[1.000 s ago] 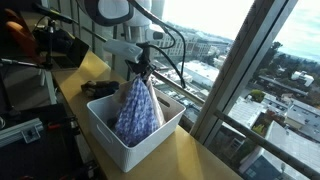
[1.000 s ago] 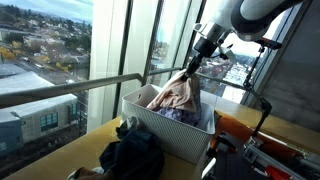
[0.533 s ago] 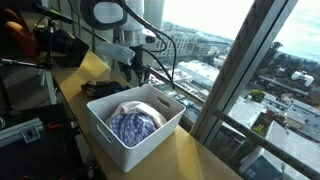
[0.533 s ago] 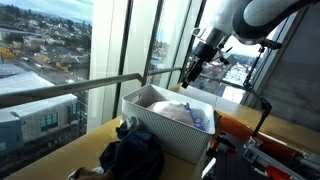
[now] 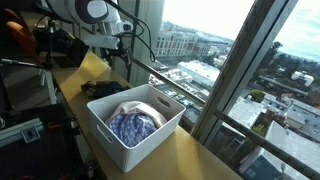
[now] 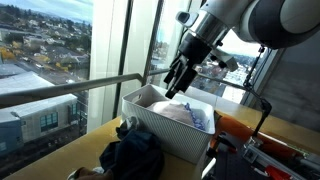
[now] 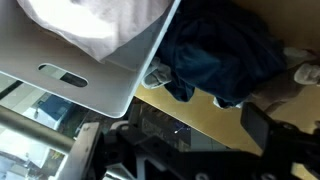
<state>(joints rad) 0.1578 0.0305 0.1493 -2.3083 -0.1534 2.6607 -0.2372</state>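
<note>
Hovering beside the end wall of the white bin [image 6: 160, 132], my claw [image 6: 176, 82] carries nothing, and I judge this to be the pause between one garment and another. The patterned cloth [image 5: 135, 122] lies bunched inside the bin, off to one side of me and out of my reach as I hang now. The dark clothes [image 5: 104, 88] sit heaped on the table [image 5: 200, 155] just beside that end wall, touching it or very nearly.

In the wrist view the bin's slotted end [image 7: 95, 75] fills one side and the dark clothes [image 7: 220, 55] the other, so I am roughly over the line where they meet. If the heap is the next thing to handle, I think the move calls for a short shift away from the bin, a straight drop onto the thickest fold, and a pinch deep enough to gather fabric, not a loose edge. The bin wall stands close, so I would keep clear of its rim on the way down.

My fingers [image 6: 170, 90] are spread wide. Nothing sits between them, and they touch neither cloth, bin nor table.
</note>
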